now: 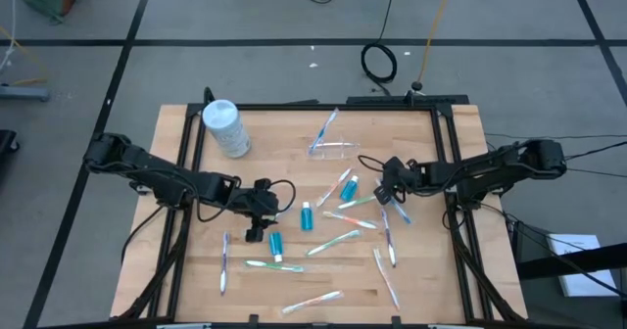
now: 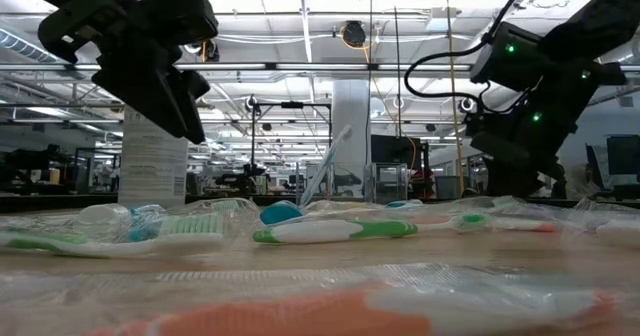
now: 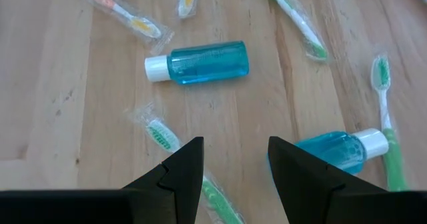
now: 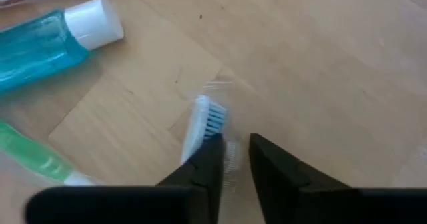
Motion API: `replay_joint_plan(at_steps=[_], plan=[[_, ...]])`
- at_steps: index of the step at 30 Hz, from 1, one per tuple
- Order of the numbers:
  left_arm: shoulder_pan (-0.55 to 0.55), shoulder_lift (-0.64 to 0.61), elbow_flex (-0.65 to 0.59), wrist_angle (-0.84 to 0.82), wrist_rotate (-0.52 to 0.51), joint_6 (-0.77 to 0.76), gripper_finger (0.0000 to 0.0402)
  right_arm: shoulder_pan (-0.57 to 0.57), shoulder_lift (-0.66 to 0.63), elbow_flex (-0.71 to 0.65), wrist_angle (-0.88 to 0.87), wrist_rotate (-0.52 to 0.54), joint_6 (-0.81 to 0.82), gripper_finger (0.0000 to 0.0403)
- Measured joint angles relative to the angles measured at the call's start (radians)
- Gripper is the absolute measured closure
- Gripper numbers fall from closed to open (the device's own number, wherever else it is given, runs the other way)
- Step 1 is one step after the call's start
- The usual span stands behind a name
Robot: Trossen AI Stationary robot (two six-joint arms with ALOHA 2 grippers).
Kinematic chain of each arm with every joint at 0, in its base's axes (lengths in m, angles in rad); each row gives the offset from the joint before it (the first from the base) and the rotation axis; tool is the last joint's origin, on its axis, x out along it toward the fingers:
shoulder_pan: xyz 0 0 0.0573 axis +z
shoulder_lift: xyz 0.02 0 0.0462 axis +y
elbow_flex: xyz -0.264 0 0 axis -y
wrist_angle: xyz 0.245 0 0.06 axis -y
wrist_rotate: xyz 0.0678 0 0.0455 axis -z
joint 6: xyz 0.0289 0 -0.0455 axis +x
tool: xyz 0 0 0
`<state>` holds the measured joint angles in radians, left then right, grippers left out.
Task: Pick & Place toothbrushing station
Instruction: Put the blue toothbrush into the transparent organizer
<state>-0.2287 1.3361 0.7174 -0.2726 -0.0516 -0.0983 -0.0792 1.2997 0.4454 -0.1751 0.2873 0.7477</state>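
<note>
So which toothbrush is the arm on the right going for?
Start at the clear cup lying near the table's far edge, then come toward the right gripper. The toothbrush sits right at its fingertips. Unlike the green ones nearby, it is white with blue-tipped bristles.

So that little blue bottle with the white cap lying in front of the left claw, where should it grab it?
Probably across the blue body, not the narrow white cap. The bottle lies flat on the table, so coming straight down from above seems best, one finger on each long side. The left gripper is open, but a wrapped toothbrush lies right by the bottle's cap.
</note>
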Motion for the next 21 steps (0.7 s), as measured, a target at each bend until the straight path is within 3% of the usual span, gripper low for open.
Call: replay_joint_plan(at_steps=[5, 14, 21], plan=[[0.000, 0.000, 0.000, 0.000, 0.000, 0.018, 0.0227, 0.000, -0.007, -0.002, 0.023, 0.024, -0.021, 0.0398], [0.000, 0.000, 0.000, 0.000, 0.000, 0.004, 0.0227, 0.000, -0.062, -0.005, 0.111, 0.064, -0.152, 0.0402], [0.000, 0.000, 0.000, 0.018, -0.001, -0.039, 0.0227, 0.000, -0.140, -0.004, 0.294, 0.076, -0.323, 0.0402]])
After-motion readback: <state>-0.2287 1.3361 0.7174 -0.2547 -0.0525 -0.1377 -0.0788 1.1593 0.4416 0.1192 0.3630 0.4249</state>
